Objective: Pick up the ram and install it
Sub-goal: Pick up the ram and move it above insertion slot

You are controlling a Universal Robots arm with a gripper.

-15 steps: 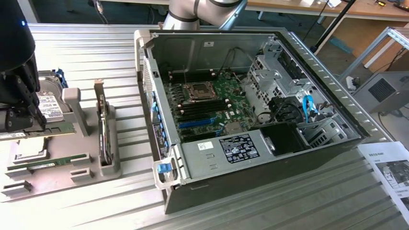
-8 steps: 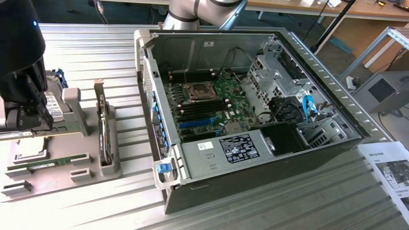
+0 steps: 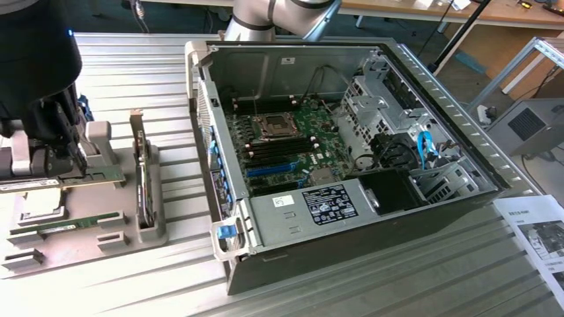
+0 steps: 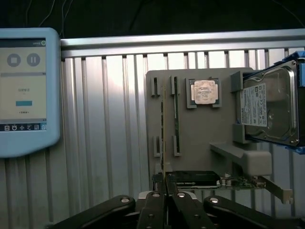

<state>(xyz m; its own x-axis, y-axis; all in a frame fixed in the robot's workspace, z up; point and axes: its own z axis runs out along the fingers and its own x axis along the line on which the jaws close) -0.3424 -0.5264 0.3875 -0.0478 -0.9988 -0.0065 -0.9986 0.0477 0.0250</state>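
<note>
My gripper (image 3: 55,165) hangs over the grey parts tray (image 3: 62,247) at the exterior view's left, its black fingers (image 4: 153,205) shut on the ram (image 3: 97,176). The ram is a thin green stick with a pale label, held just above the tray. In the wrist view the ram (image 4: 162,138) shows edge-on, running out from my gripper (image 4: 164,183). A second green stick (image 3: 66,228) lies in its tray slot (image 4: 176,114). To the right stands the open computer case (image 3: 211,86), with long black memory slots (image 3: 282,148) on its motherboard beside the processor socket (image 3: 273,123).
On the tray an upright expansion card (image 3: 141,178) with a metal bracket stands between me and the case. The tray also holds a processor chip (image 4: 205,91) and a silver hard drive (image 4: 269,107). A blue-framed tablet (image 4: 24,90) lies left of the tray in the wrist view. A printed sheet (image 3: 537,231) lies at the right.
</note>
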